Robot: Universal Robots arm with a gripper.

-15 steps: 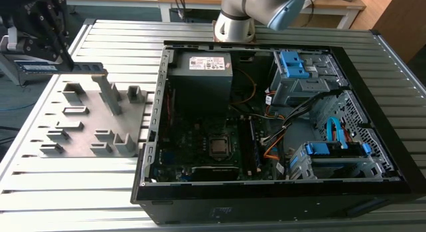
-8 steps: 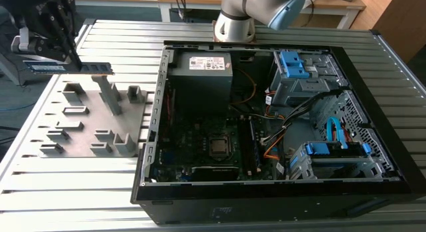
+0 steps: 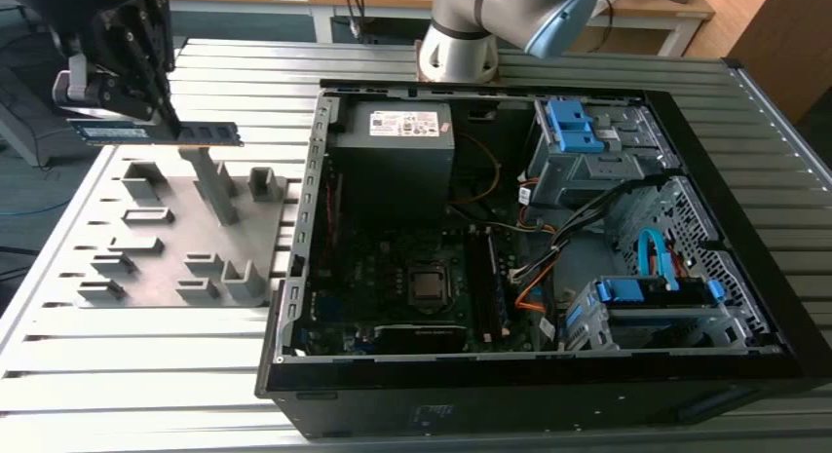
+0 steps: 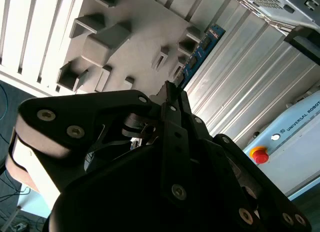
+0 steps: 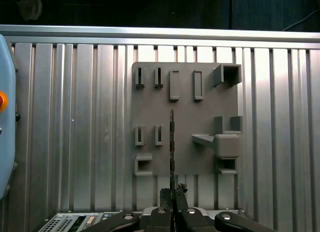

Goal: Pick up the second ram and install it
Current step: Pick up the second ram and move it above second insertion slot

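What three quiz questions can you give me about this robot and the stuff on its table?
1. True or false: the black pincer is shut on the thin blue-green circuit-board stick.
2. The stick is held over: A the grey plastic fixture plate; B a red bucket; C a wooden chair.
3. Fill in: in the exterior view, the open black computer case sits on that view's ____ side.
Key: 1 true; 2 A; 3 right.

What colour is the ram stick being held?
The second ram is blue-green with dark chips; the exterior view shows it best.
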